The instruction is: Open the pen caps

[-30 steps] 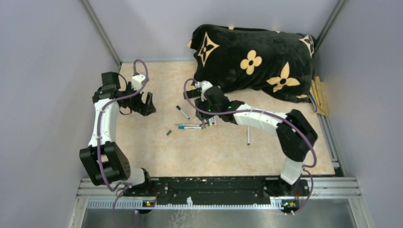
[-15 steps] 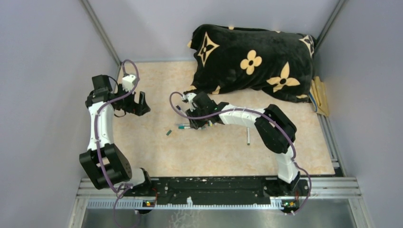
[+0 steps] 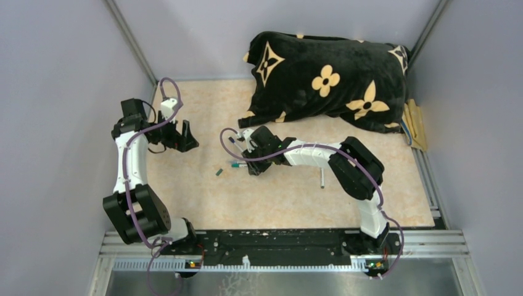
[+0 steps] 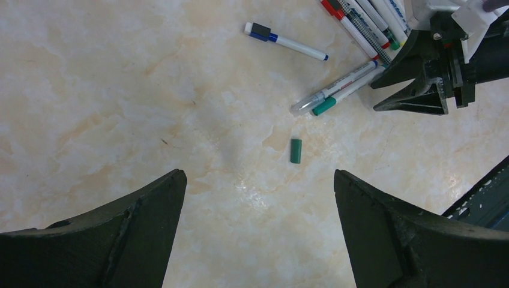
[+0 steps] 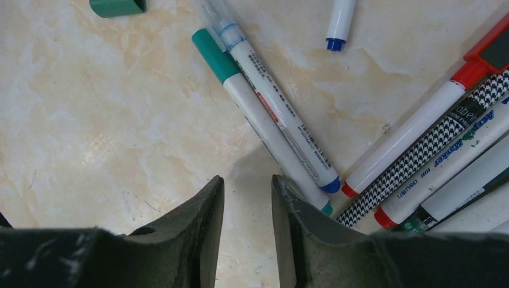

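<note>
Several pens (image 3: 242, 164) lie bunched mid-table. My right gripper (image 3: 250, 166) hangs low at the bunch's left end. In the right wrist view its jaws (image 5: 247, 180) are open by a narrow gap over bare table. The right fingertip (image 5: 300, 201) sits against the rear end of a white pen (image 5: 264, 129) that wears a teal cap (image 5: 216, 48). A clear-capped pen (image 5: 276, 108) lies beside it. A loose green cap (image 4: 296, 150) lies left of the bunch. My left gripper (image 4: 259, 174) is wide open above the table, short of that cap.
A blue-capped pen (image 4: 285, 42) lies apart behind the bunch. A lone pen (image 3: 321, 179) rests to the right. Red-ended and houndstooth pens (image 5: 432, 156) fan out on the right. The black flowered pillow (image 3: 327, 77) fills the back right corner.
My right gripper has come down to the pens and its jaws have narrowed. The left arm has drawn back a little to the left and stays wide open.
</note>
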You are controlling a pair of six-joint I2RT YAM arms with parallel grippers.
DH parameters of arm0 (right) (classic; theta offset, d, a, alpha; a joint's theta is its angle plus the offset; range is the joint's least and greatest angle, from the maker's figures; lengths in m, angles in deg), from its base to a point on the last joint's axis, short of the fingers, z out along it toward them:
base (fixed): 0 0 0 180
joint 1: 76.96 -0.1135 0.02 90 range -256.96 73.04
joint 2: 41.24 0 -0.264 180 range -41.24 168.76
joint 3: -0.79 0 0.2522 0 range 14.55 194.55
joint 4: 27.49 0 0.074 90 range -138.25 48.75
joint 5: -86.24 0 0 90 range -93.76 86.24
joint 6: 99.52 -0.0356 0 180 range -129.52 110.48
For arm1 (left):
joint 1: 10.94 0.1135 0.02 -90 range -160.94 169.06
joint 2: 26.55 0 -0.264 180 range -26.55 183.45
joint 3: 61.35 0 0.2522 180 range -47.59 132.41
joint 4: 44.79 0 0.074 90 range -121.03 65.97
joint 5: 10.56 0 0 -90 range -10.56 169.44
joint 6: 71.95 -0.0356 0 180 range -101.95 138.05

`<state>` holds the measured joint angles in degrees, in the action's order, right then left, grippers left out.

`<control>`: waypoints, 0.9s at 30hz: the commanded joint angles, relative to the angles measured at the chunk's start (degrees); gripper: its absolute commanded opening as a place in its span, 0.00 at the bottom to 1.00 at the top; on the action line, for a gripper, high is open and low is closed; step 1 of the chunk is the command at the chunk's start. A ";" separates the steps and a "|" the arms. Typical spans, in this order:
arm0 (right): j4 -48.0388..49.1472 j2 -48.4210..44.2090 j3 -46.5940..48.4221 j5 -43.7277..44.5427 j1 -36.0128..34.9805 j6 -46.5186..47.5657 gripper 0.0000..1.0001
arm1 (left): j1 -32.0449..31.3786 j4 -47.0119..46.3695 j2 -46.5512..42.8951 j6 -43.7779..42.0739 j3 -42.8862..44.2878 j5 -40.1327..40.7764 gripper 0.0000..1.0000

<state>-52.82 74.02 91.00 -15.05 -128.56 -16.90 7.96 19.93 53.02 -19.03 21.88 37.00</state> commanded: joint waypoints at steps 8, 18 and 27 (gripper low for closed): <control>-0.14 -3.36 3.50 -0.31 -0.26 3.00 0.36 | 0.29 2.98 0.82 -2.29 1.53 -4.45 0.99; 0.66 -3.08 4.70 0.60 0.18 4.11 0.38 | 0.32 3.47 2.36 -2.72 1.05 -4.02 0.99; 1.50 -0.30 3.84 2.46 0.53 5.58 0.38 | 0.26 3.91 2.09 -3.23 0.81 -4.32 0.99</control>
<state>-53.24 74.02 93.32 -13.96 -128.38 -12.88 7.96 22.40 54.98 -20.75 21.93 34.58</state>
